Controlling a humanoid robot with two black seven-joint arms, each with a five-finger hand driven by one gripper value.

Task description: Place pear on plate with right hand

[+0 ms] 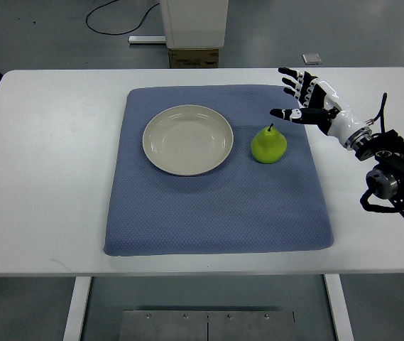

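Note:
A green pear [268, 144] stands upright on the blue mat [216, 206], just right of the cream plate [187, 139]. The plate holds nothing. My right hand [295, 95] comes in from the right edge and hovers above and to the right of the pear, near the mat's right edge. Its fingers are spread and hold nothing; the thumb points left toward the pear's stem. The hand does not touch the pear. The left arm does not show.
The mat lies on a white table [45, 177]. A white pillar with a cardboard box [194, 57] stands behind the table. A small grey square [312, 59] and a black cable lie on the floor beyond.

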